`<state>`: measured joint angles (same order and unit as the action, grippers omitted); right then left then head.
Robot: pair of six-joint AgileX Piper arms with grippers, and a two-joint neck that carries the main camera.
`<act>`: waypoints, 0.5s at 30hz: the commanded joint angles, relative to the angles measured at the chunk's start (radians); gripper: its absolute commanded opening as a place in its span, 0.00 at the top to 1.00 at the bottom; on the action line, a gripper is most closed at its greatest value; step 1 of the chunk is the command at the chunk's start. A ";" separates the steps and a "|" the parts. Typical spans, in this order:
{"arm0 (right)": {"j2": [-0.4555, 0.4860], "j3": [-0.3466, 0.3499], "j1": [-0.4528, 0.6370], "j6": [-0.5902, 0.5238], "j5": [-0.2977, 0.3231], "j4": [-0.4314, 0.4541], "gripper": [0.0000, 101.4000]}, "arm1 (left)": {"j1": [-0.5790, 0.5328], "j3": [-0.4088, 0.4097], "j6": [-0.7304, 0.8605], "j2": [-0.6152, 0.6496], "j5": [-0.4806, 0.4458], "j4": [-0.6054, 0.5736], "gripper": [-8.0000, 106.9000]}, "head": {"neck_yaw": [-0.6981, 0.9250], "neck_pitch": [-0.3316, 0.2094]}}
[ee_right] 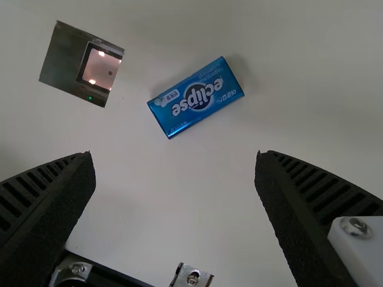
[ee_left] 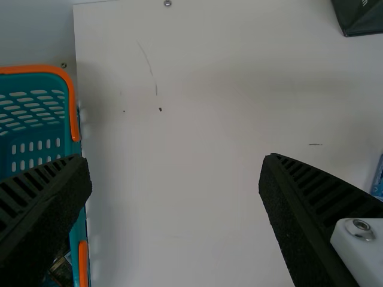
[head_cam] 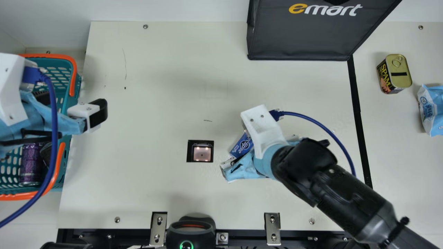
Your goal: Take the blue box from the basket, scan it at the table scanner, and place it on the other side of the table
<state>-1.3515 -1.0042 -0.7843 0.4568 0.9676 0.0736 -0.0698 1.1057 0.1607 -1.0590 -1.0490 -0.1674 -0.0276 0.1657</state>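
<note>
In the main view my left gripper [head_cam: 97, 112] is over the right edge of the basket [head_cam: 65, 173]; its fingers [ee_left: 323, 215] stand wide apart in the left wrist view, nothing between them. My right gripper [head_cam: 230, 166] is above the table just right of the scanner [head_cam: 202, 153], partly covering the blue box [head_cam: 241, 146]. In the right wrist view the blue box [ee_right: 195, 97] lies flat on the table beside the scanner [ee_right: 99, 69], apart from it, beyond the spread fingers of my right gripper [ee_right: 175, 173].
A dark can [head_cam: 32, 162] lies in the basket. A black bag [head_cam: 304, 34] stands at the back. Past the black line on the right are a yellow-topped tin [head_cam: 394, 73] and a light-blue packet [head_cam: 432, 109]. A black device [head_cam: 191, 231] sits at the front edge.
</note>
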 commanded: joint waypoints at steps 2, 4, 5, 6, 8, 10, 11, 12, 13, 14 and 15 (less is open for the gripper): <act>-0.041 -0.001 -0.002 0.050 -0.021 0.006 0.06 | 0.000 0.000 0.000 0.000 0.000 0.000 0.15 | 0.000 -0.027; -0.070 -0.005 -0.002 0.088 -0.035 0.010 0.06 | 0.000 0.000 0.000 0.000 0.000 0.000 0.15 | 0.000 -0.027; -0.086 -0.008 -0.003 0.109 -0.040 0.014 0.06 | 0.000 0.000 0.000 0.000 0.000 0.000 0.15 | 0.000 -0.027; -0.100 -0.013 -0.003 0.131 -0.044 0.019 0.06 | 0.000 0.000 0.000 0.000 0.000 0.000 0.15 | 0.000 -0.027; -0.132 -0.024 -0.005 0.178 -0.049 0.032 0.06 | 0.000 0.000 0.000 0.000 0.000 0.000 0.15 | 0.000 -0.027; -0.162 -0.035 -0.007 0.225 -0.050 0.045 0.06 | 0.000 0.000 0.000 0.000 0.000 0.000 0.15 | 0.000 -0.027; -0.177 -0.041 -0.009 0.249 -0.049 0.051 0.06 | 0.000 0.000 0.000 0.000 0.000 0.000 0.15 | 0.000 -0.027; -0.191 -0.047 -0.010 0.272 -0.049 0.056 0.06 | 0.000 0.000 0.000 0.000 0.000 0.000 0.15 | 0.000 -0.027; -0.204 -0.052 -0.011 0.294 -0.048 0.062 0.06 | 0.000 0.000 0.000 0.000 0.000 0.000 0.15 | 0.000 -0.027; -0.217 -0.058 -0.012 0.318 -0.046 0.067 0.06 | 0.000 0.000 0.000 0.000 0.000 0.000 0.15 | 0.000 -0.027; -0.230 -0.062 -0.012 0.341 -0.045 0.072 0.06 | 0.000 0.000 0.000 0.000 0.000 0.000 0.15 | 0.000 -0.027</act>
<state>-1.5630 -1.0629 -0.7963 0.7438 0.9165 0.1413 -0.0698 1.1057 0.1607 -1.0590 -1.0490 -0.1674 -0.0261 0.1657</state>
